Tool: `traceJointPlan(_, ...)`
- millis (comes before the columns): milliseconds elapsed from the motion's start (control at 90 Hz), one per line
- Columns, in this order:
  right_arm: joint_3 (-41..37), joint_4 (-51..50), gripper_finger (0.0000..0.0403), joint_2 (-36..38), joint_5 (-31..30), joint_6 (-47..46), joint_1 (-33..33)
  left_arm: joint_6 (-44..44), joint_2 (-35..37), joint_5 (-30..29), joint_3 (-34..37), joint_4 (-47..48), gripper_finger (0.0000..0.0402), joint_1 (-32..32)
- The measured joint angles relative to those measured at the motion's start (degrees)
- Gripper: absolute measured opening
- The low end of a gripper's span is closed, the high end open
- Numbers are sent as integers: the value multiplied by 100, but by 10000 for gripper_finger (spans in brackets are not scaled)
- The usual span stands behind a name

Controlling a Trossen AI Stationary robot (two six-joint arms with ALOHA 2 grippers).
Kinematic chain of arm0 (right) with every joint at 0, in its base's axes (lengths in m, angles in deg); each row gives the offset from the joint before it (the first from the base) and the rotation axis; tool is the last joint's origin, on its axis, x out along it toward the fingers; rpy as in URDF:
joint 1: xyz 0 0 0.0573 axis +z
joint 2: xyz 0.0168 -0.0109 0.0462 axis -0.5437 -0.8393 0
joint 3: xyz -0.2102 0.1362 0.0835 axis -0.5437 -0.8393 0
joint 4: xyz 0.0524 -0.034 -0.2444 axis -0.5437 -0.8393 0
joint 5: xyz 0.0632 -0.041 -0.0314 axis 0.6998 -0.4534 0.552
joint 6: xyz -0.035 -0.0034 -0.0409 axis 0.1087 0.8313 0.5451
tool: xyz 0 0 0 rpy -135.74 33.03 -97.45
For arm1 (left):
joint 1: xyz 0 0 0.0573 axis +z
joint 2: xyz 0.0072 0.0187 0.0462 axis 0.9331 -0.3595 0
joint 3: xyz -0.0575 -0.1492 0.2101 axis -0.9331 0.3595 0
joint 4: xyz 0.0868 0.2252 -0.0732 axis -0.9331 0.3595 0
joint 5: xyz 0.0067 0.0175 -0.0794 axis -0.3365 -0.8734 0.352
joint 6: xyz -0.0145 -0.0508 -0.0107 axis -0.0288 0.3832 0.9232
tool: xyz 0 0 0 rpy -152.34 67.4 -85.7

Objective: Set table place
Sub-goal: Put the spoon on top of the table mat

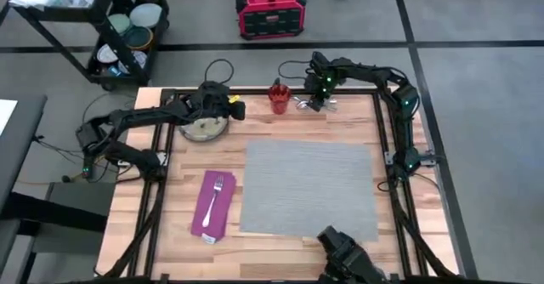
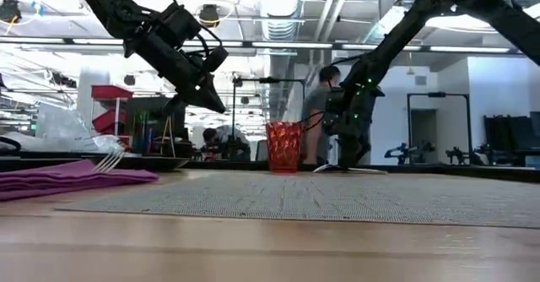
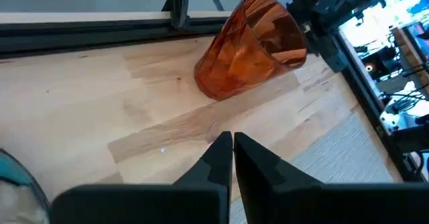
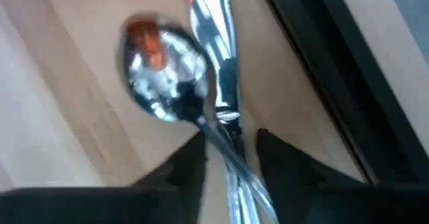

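Note:
A grey woven mat [image 1: 310, 186] lies in the table's middle. To its left a magenta napkin [image 1: 212, 207] carries a fork [image 1: 216, 192]. The speckled plate [image 1: 204, 128] sits at the far left, and the orange-red cup [image 1: 279, 97] stands upright at the far middle. A spoon [image 4: 164, 66] lies crossed over a knife [image 4: 218, 36] right of the cup. My left gripper [image 3: 232, 143] is shut and empty, raised between plate and cup. My right gripper [image 4: 231, 147] is open, low over the cutlery, one finger on each side of the spoon's handle and the knife. My right gripper comes from above, pointing down, its fingers lying across the spoon's neck [image 4: 213, 131] and the knife under it. Both pieces lie on the table. I cannot tell whether a finger touches them.
A black wheeled cart [image 1: 119, 29] with dishes stands beyond the table's far left corner, and a red box [image 1: 270, 12] sits on the floor behind the table. A dark device [image 1: 344, 254] sits at the near edge. A person [image 2: 321, 105] shows in the room behind.

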Motion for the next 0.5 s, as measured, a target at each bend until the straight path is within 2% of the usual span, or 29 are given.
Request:
traceJointPlan(56,-31,-226,17,-2,94,-88,-2,-9,0,-2,0,-2,0,4)
traceJointPlan(222,-153,-626,9,-11,550,-481,25,-84,0,-15,0,-10,0,7)
traceJointPlan(500,-196,-1286,1,51,955,-533,319,-173,2,-110,0,-29,0,17)
